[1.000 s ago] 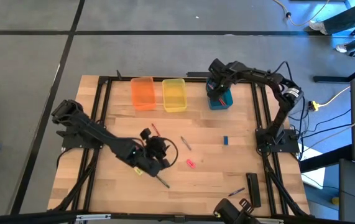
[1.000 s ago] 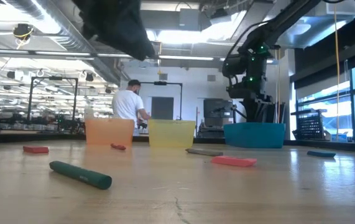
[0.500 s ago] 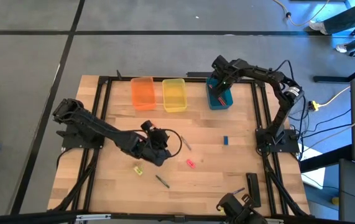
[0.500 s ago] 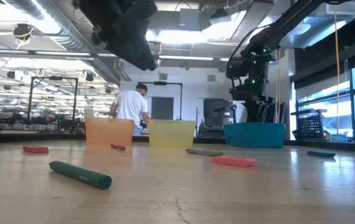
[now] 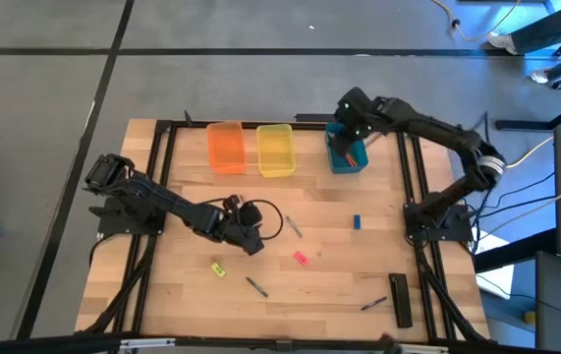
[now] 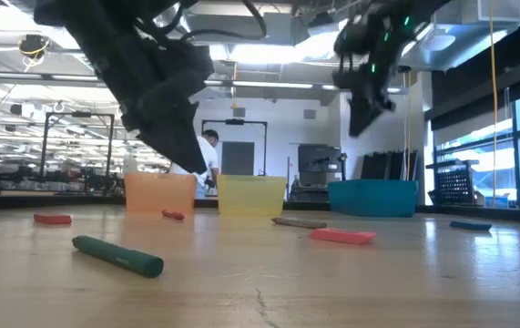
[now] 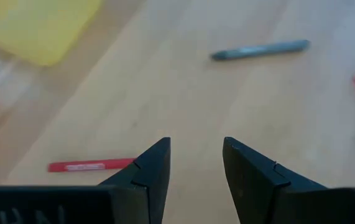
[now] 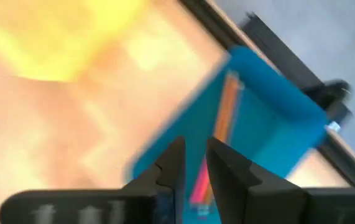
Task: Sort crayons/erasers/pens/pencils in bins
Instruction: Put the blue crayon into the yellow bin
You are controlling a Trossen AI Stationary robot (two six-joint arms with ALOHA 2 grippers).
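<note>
My left gripper [image 5: 255, 241] [image 7: 196, 146] hangs open low over the bare middle of the table, with nothing between its fingers. A reddish crayon [image 7: 90, 165] lies just beside it, with a grey crayon [image 7: 261, 50] [image 5: 293, 226] and a pink eraser [image 5: 301, 258] farther off. My right gripper [image 5: 347, 133] [image 8: 196, 158] is up above the teal bin [image 5: 349, 157], its fingers a narrow gap apart and empty. An orange pencil [image 8: 225, 118] and a pink-red one [image 8: 199, 183] lie inside that bin. The orange bin [image 5: 226, 147] and yellow bin [image 5: 275, 149] stand to its left.
Flat on the wood lie a blue eraser [image 5: 356, 222], a yellow eraser [image 5: 218, 268], a dark green crayon [image 5: 256, 286] [image 6: 118, 255], a pen [image 5: 373, 304] and a black flat bar [image 5: 399, 298]. A person stands in the room beyond the table [image 6: 207, 150].
My left gripper has come down toward the table and gone a little toward the far edge. My right gripper has risen clear above the teal bin.
</note>
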